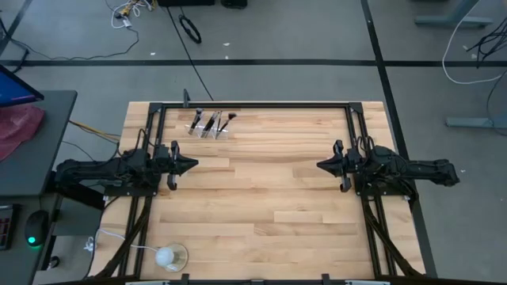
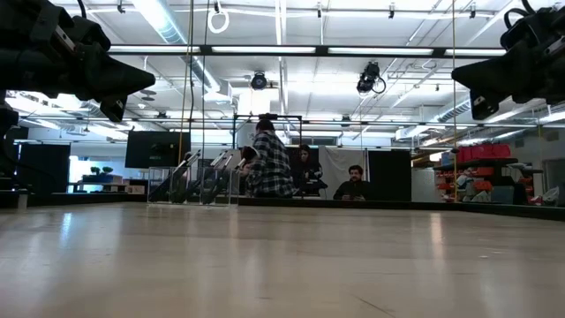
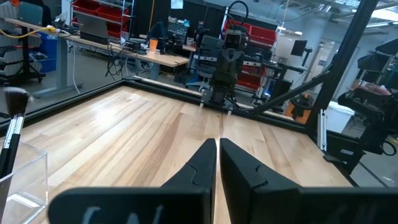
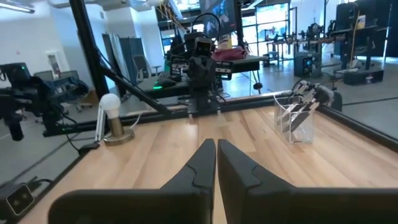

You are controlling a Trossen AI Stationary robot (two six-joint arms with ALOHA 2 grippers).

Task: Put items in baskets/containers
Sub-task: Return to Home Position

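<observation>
The clear holder (image 1: 207, 131) stands on the wooden table (image 1: 261, 198), close to the table's far edge on the left arm's side. The makeup brushes (image 1: 211, 123) are inside it, leaning at a slant in a few groups with their dark bristle heads up; how many there are in each section cannot be told.

The left tool (image 1: 195, 165) hangs above the table a little in from the holder, toward the table's middle line, touching nothing. Its two dark fingers (image 3: 200, 163) are pressed together with only a thin seam between them, and nothing is held. A raised marking on its body is too blurred to read.

The right tool (image 1: 318, 165) hovers well apart from the holder, across the table, facing the left tool. Its fingers (image 4: 198, 163) are likewise together and empty.

A white bulb on a brass-coloured round base (image 1: 166, 256) sits far from the holder, by the opposite table edge on the same side.
</observation>
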